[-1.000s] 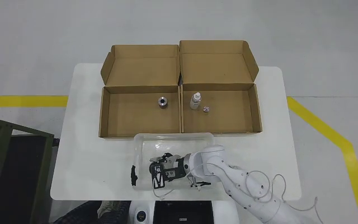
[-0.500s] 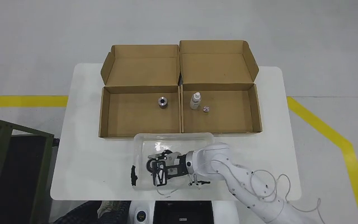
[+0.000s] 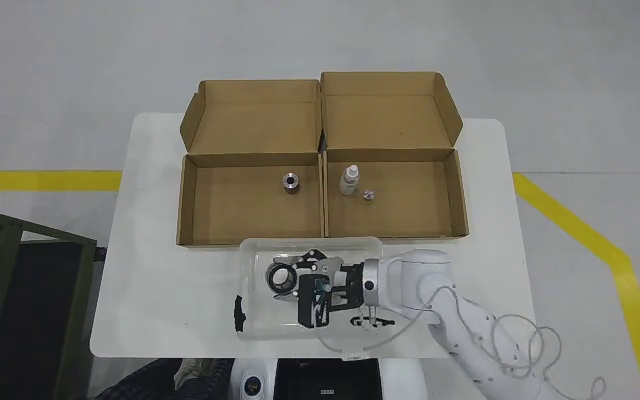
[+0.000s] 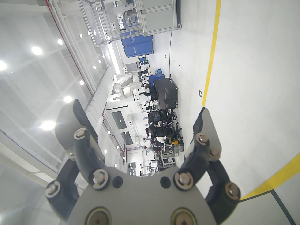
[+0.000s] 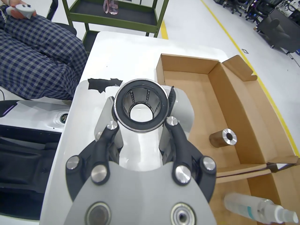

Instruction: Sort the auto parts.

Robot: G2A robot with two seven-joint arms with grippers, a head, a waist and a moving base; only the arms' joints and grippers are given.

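1. Table (image 3: 150,200): white, beneath the right gripper.
2. 2 cardboard boxes, lids open, side by side, both beyond the right gripper on the side away from the robot. The near box (image 3: 230,215) lies closest to the fingertips. The far box (image 3: 420,215) lies back along the arm's side.
3. Clear tray (image 3: 250,252): directly under the right gripper.
4. Right gripper (image 5: 140,100): clamped on the bearing, 1 pad on each side of its outer wall.
5. Left gripper (image 4: 140,118): spread wide, empty, aimed at the room and well away from the parts. The right arm is judged the nearer for this move.
6. Spray bottle (image 3: 349,180): in the far box.
7. Bearing (image 5: 141,84): steel sleeve with black end ring, held above the tray. Its bore runs crosswise to the squeeze.
8. Metal cylinder (image 3: 290,182): in the near box, well apart from the bearing. Likely the matching sort, so the carry would go sideways over the box wall.
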